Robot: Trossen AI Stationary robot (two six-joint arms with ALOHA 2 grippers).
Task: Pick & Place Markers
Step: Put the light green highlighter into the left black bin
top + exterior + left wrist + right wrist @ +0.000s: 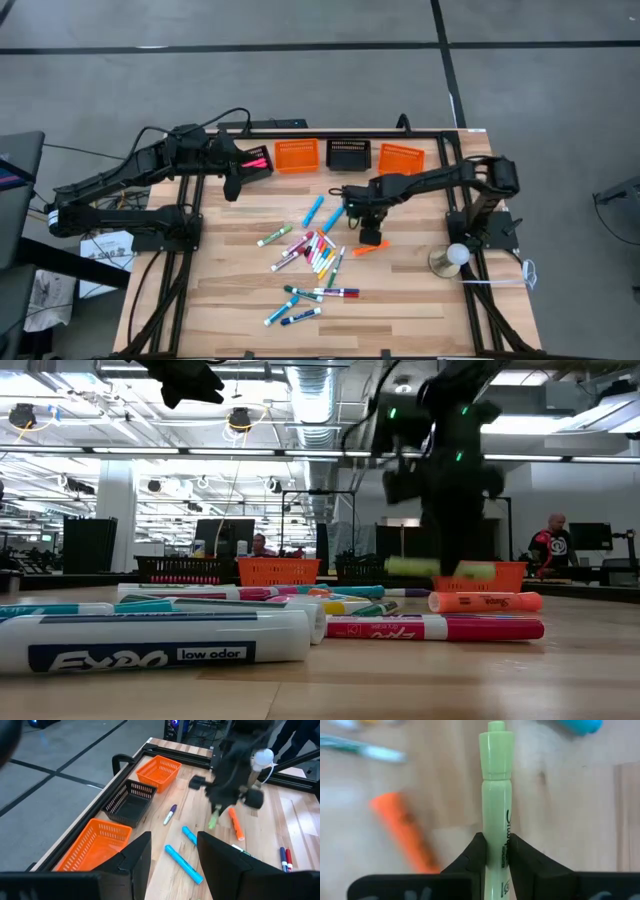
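Mid-carry: right tool (495, 851) clamped on a pale green highlighter (496, 795), lifted just above the worktop (420, 290) right of the marker pile (312, 255). Next: swing to the far baskets (349, 155), release. Left tool (172, 852) open, waiting near the far left. Legible: "EXPO low odor" on the nearest marker (150, 640).

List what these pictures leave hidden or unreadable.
- Right wrist view: the green marker runs off the frame below the right gripper; its print is partly covered by the fingers.
- Low view: the baskets' contents, hidden by their walls.
- High view: the heaped markers are too small to count.
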